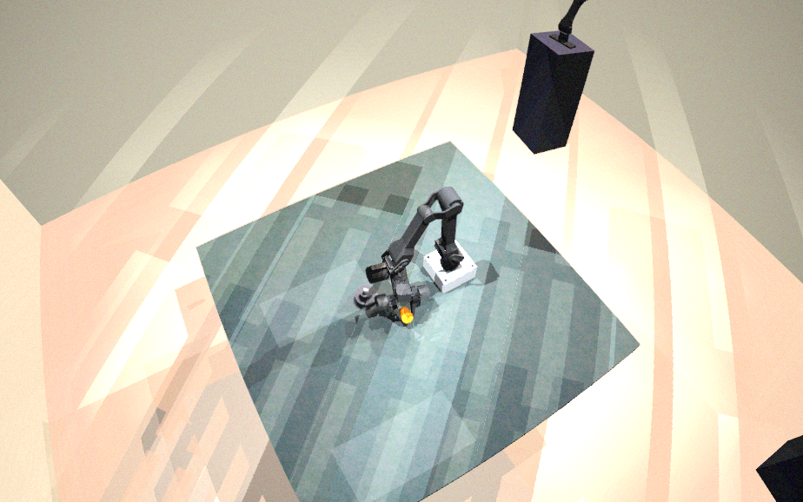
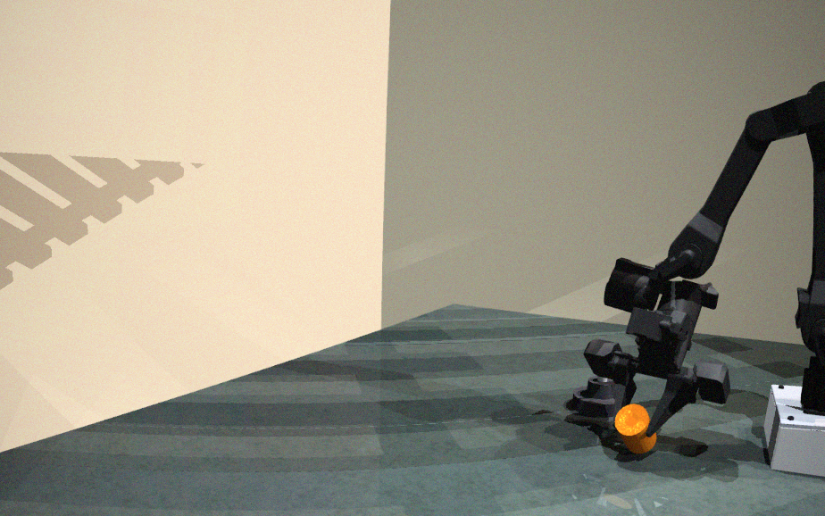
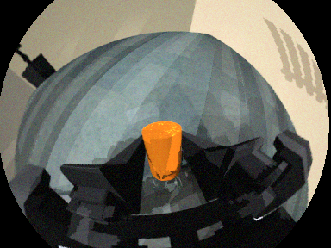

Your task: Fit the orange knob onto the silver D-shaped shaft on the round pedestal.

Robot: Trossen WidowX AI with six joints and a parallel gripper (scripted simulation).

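The orange knob (image 1: 407, 317) (image 2: 634, 428) (image 3: 163, 148) is a tilted cylinder held between the fingertips of my gripper (image 2: 636, 426) (image 3: 161, 136), close above the mat. One round end faces the exterior view. Its hole does not show clearly in any view. My gripper is shut on the knob. The round dark pedestal (image 1: 360, 300) (image 2: 585, 403) stands just left of the gripper in the top and exterior views, with the short silver shaft (image 1: 365, 291) (image 2: 601, 380) upright on top. The gripper's left side partly covers the pedestal in the exterior view. The shaft's flat side cannot be made out.
The arm's white base block (image 1: 455, 278) (image 2: 796, 446) stands to the right of the gripper. The grey-green mat (image 1: 414, 379) (image 2: 304, 474) lies under everything. A tall dark stand (image 1: 550, 95) with a black arm-like thing is far behind, and another dark block (image 1: 784, 467) is at the lower right edge.
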